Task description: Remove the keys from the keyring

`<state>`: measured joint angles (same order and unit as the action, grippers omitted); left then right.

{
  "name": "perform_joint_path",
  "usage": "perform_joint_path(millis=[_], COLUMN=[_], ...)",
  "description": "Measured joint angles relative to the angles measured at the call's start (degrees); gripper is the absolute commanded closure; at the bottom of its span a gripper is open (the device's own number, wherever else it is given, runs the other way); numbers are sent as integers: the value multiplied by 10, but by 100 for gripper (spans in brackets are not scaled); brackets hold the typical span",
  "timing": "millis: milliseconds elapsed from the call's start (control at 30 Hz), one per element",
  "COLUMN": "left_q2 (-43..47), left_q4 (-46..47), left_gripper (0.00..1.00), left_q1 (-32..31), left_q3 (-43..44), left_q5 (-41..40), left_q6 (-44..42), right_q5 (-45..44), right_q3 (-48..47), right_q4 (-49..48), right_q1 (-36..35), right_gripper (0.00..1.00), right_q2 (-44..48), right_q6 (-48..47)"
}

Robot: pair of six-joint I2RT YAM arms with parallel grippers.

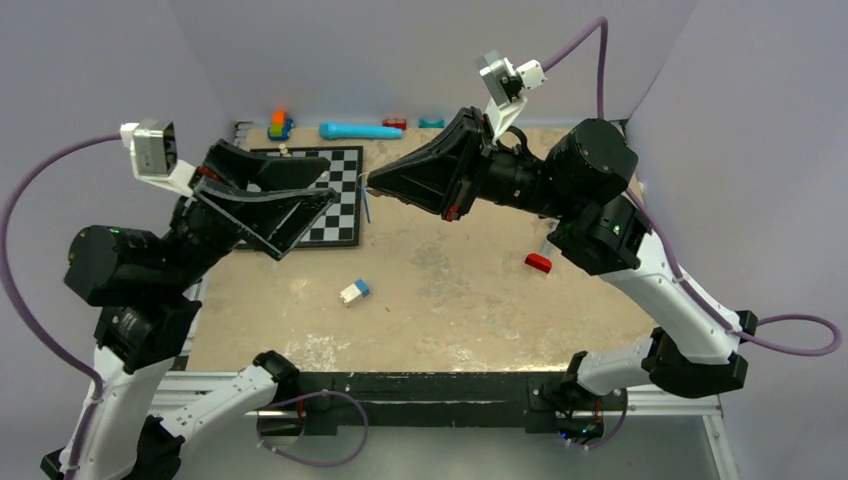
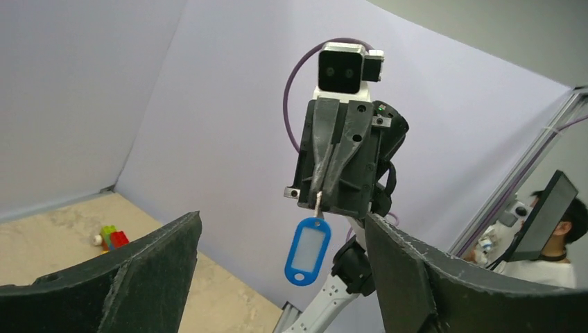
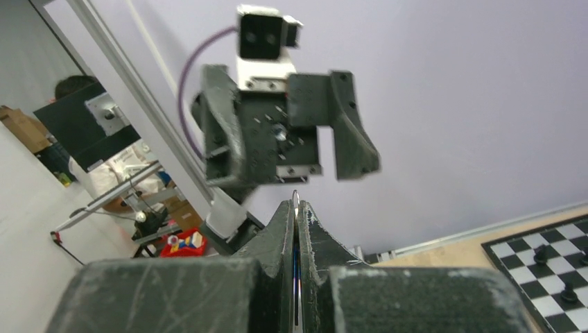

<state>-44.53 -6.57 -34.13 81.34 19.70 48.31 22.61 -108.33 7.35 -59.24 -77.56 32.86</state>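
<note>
My right gripper (image 1: 372,183) is held up in the air and is shut on the keyring (image 3: 296,197); its thin metal loop pokes out between the fingertips. From that ring hangs the blue-headed key (image 2: 306,251), a blue plastic tab with a pale middle. It also shows as a thin blue sliver (image 1: 368,206) under the right fingertips. My left gripper (image 1: 318,200) faces the right one from the left and stands wide open with nothing in it. In the left wrist view its fingers (image 2: 159,260) frame the hanging blue tab without touching it. No other key can be made out.
A white-and-blue block (image 1: 354,291) and a red block (image 1: 538,262) lie on the tan tabletop. A chessboard (image 1: 345,228) sits under the left gripper. A blue cylinder (image 1: 360,130) and stacked bricks (image 1: 279,125) line the back wall.
</note>
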Motion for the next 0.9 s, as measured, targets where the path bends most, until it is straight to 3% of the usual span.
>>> perform_joint_path(millis=[200, 333, 500, 700, 900], left_q2=[-56, -112, -145, -166, -178], left_q4=[-181, -282, -351, -347, -346], left_gripper=[36, 42, 39, 37, 42], left_q1=[0, 0, 0, 0, 0], left_q3=[213, 332, 334, 283, 274], left_q5=[64, 141, 194, 222, 232], left_q6=[-120, -199, -247, -249, -249], right_q5=[1, 4, 10, 14, 24], right_q3=[-37, -96, -118, -118, -118], right_q4=[107, 185, 228, 257, 270], right_q1=[0, 0, 0, 0, 0], right_gripper=[100, 100, 100, 100, 100], right_q2=[2, -4, 0, -9, -29], right_q6=[-37, -68, -90, -101, -108])
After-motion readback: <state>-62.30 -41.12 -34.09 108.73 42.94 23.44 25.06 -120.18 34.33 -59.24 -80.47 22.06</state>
